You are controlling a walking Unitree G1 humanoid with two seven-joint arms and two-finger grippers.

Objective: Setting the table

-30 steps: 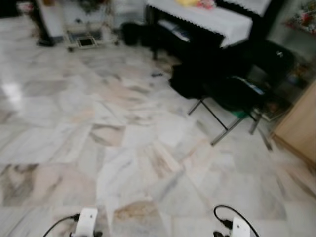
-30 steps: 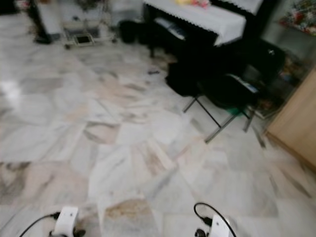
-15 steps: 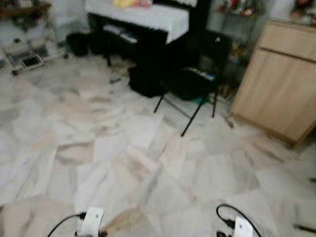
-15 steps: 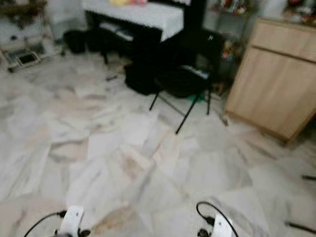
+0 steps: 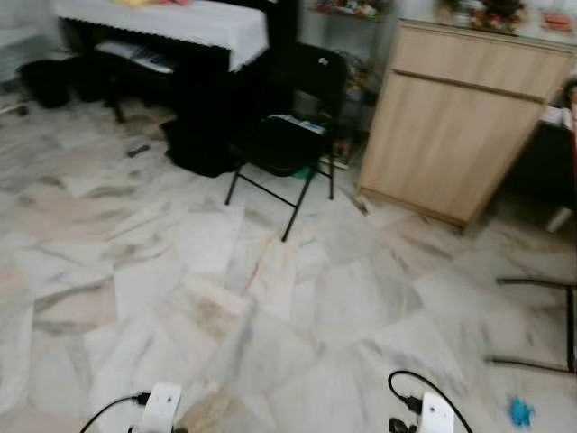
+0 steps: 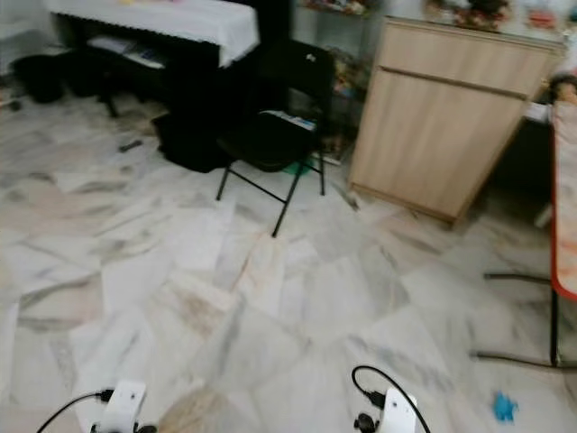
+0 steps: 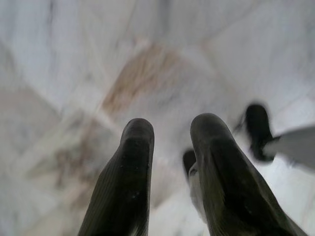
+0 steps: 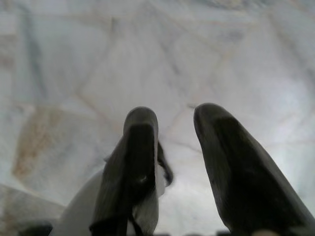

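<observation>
We stand on the marble floor (image 5: pixel 180 271), facing a wooden cabinet (image 5: pixel 451 126) and a black folding chair (image 5: pixel 288 135); a red-edged table (image 6: pixel 566 207) shows at the right edge. We see no tableware or containers, so we judge the setting barely begun. Left gripper (image 7: pixel 170 130) and right gripper (image 8: pixel 172 118) hang down, fingers apart, holding nothing.

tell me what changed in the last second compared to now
The camera swung toward the robot's right: the black folding chair and the cloth-covered black table slid left in the head views, while the wooden cabinet, a metal frame and a small blue thing on the floor came into view. Nothing was grasped or released. The left gripper and right gripper still hang open and empty over the marble floor.
</observation>
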